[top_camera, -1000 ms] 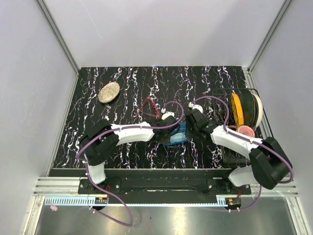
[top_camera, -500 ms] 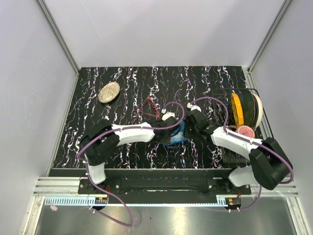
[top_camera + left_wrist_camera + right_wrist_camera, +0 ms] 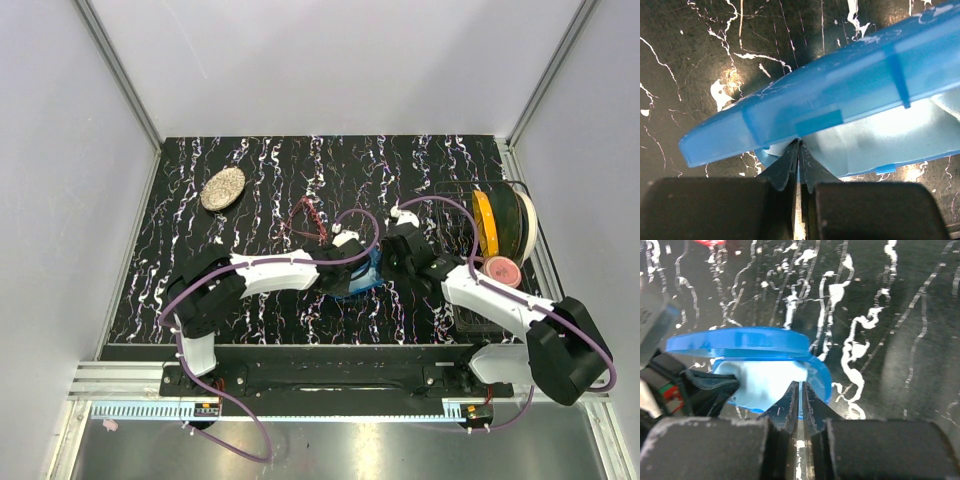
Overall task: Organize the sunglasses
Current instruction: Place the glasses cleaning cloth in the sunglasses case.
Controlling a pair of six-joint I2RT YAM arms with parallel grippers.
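The left fingers and right fingers are each pressed together at the open blue case. The sunglasses lie on the surface just far-left of it, unpacked. Next, I reckon, one arm must fetch them.

Bright, even light; wrist views blurred up close

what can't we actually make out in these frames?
1. Top view: the blue case is largely covered by the left gripper and right gripper.
2. Both wrist views: the raised lid hides most of the case interior; only pale cloth shows.
3. Wrist views: whether the closed jaws pinch cloth or rim, since the fingers cover the contact.
4. Top view: the sunglasses are too small to tell folded or open.
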